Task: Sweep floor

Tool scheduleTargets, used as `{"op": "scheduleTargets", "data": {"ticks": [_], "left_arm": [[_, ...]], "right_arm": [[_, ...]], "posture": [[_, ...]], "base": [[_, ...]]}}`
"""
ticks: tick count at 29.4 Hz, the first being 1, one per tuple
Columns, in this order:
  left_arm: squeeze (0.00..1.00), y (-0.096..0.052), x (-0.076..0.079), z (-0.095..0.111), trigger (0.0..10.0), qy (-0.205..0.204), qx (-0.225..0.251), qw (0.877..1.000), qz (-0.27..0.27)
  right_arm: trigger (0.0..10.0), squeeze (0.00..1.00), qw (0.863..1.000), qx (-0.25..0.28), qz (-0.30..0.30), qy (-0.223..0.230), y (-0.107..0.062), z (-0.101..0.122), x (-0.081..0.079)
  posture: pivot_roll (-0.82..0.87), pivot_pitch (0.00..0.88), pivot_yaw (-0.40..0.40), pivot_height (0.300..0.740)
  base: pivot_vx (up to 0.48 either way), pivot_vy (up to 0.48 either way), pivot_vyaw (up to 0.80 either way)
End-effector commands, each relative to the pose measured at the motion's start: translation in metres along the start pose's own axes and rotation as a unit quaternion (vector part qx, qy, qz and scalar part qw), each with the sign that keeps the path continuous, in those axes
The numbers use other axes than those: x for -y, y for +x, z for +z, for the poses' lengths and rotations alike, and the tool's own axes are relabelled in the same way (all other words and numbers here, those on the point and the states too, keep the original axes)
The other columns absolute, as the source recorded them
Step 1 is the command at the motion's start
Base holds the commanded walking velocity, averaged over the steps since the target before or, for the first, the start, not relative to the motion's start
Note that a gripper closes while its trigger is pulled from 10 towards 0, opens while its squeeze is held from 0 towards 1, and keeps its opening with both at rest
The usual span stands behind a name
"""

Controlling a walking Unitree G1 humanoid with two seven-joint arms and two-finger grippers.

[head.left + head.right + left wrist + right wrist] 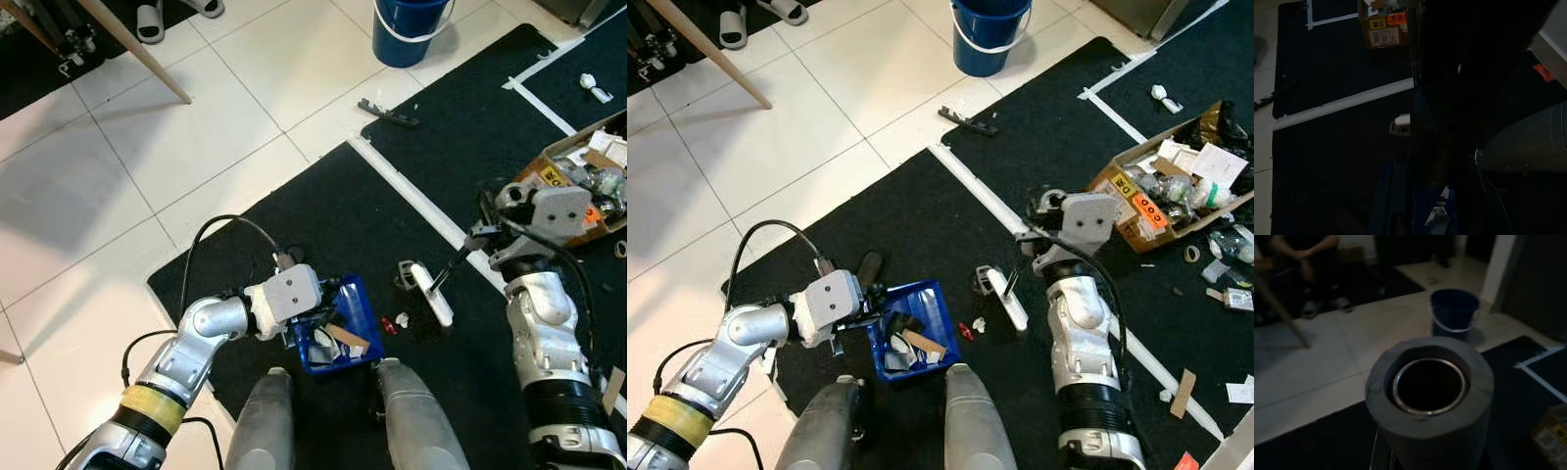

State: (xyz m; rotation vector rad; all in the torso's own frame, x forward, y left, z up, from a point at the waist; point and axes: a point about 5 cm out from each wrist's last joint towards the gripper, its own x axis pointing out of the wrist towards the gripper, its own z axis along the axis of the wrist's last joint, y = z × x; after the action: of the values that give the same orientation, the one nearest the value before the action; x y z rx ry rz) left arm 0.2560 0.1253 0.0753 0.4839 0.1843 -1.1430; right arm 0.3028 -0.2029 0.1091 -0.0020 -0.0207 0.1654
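Debris is the thing to follow: a small red scrap (389, 326) and a white scrap (402, 319) lie on the black mat (333, 211), between the blue dustpan (338, 323) and the white brush head (432, 292). The dustpan sits flat on the mat just ahead of the robot's legs, already holding some pieces of rubbish, with its open mouth turned toward the scraps so they can be pushed straight in.

Your left gripper (304, 328) is at the dustpan's left edge, seemingly steadying it, but you cannot tell from these views whether its fingers are clamped. Your right gripper (482, 233) holds the broom's handle (1428, 399), fingers closed around it. The grey hollow end of that handle faces the wrist camera, so the pole runs down from the hand to the head on the mat.

Beyond the head runs a strip of white tape (411, 196). Further right a cardboard box (578, 176) of rubbish rests on the mat, and a blue bucket (409, 29) stands on the tiled floor (147, 176).

Judging by the layout, a short stroke toward the pan is what remains here.
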Motion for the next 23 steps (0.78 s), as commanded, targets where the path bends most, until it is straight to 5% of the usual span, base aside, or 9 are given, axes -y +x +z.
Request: {"op": "scheduleTargets", "data": {"ticks": [1,9,17,23], "left_arm": [[0.00,0.006,0.016,-0.008,10.0,-0.015,-0.009,0.999,-0.033],[0.00,0.012,0.017,-0.006,10.0,-0.009,-0.008,0.999,-0.035],[0.00,0.013,0.018,-0.007,10.0,-0.005,-0.009,0.999,-0.037],[0.00,0.013,0.018,-0.007,10.0,-0.004,-0.009,0.999,-0.037]], "right_arm": [[10.0,0.00,0.997,-0.031,0.046,0.060,-0.006,-0.014,-0.013],[10.0,0.00,0.986,-0.026,0.083,0.143,-0.010,-0.002,-0.010],[10.0,0.00,0.956,-0.062,0.198,0.209,-0.023,-0.001,-0.036],[10.0,0.00,0.949,-0.046,0.201,0.240,-0.023,0.006,-0.037]], "posture": [[0.01,0.317,0.009,0.740],[0.00,0.290,0.006,0.740],[0.00,0.283,0.011,0.740],[0.00,0.282,0.010,0.740]], "base": [[0.000,0.000,0.00],[0.000,0.000,0.00],[0.000,0.000,0.00],[0.000,0.000,0.00]]}}
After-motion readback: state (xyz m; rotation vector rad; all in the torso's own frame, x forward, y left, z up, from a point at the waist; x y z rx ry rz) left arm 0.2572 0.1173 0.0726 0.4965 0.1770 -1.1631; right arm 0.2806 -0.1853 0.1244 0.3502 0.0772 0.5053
